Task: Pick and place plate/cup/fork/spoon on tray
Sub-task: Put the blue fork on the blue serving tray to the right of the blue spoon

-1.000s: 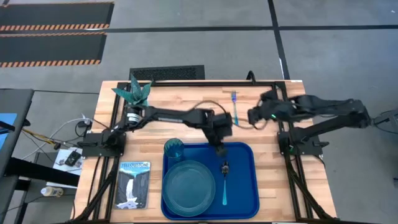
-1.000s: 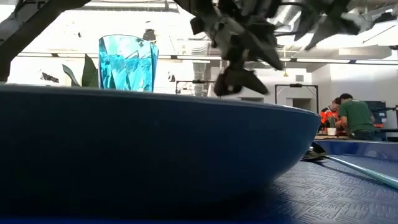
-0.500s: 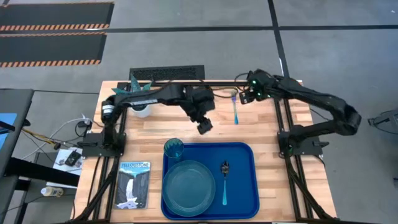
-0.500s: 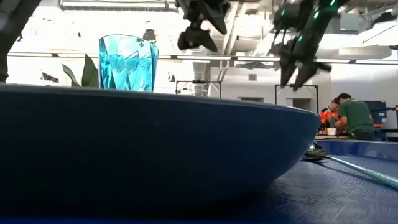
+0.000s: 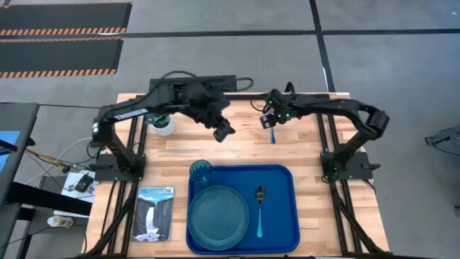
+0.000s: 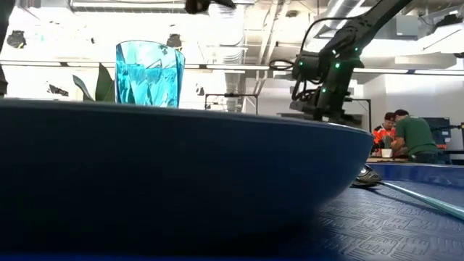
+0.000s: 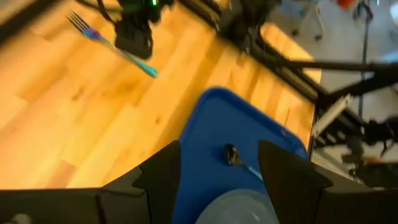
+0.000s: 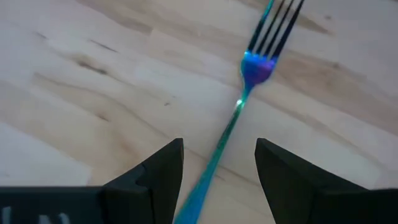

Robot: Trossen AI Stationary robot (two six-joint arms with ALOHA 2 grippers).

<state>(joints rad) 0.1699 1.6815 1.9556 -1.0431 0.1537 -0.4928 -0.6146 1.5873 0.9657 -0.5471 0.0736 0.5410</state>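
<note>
The right gripper [image 5: 270, 121] is hovering over the far part of the wooden worktop [image 5: 302, 147], its fingers [image 8: 163, 165] spread apart and straddling the slim fork with dark blue-purple tines and a bright blue handle [image 8: 249, 87]. The fork is lying flat on the worktop, beyond the far edge of the large rectangular bright blue plastic tray [image 5: 284, 219], and nothing is gripping it.

The left gripper [image 5: 223, 132] is hanging above the worktop near its far edge, to the left of the right gripper, with its fingers [image 7: 161, 174] spread and holding nothing.

The tray is sitting at the near edge of the worktop. It is carrying the round flat teal-blue plate [image 5: 218, 214] in its near left part, the small translucent teal-blue tumbler cup [image 5: 201, 173] at its far left corner, and the slim spoon with a dark oval bowl and a light blue handle [image 5: 259, 210] to the right of the plate.

A small waterfall-picture booklet [image 5: 156, 213] is lying just beside the left edge of the tray.
</note>
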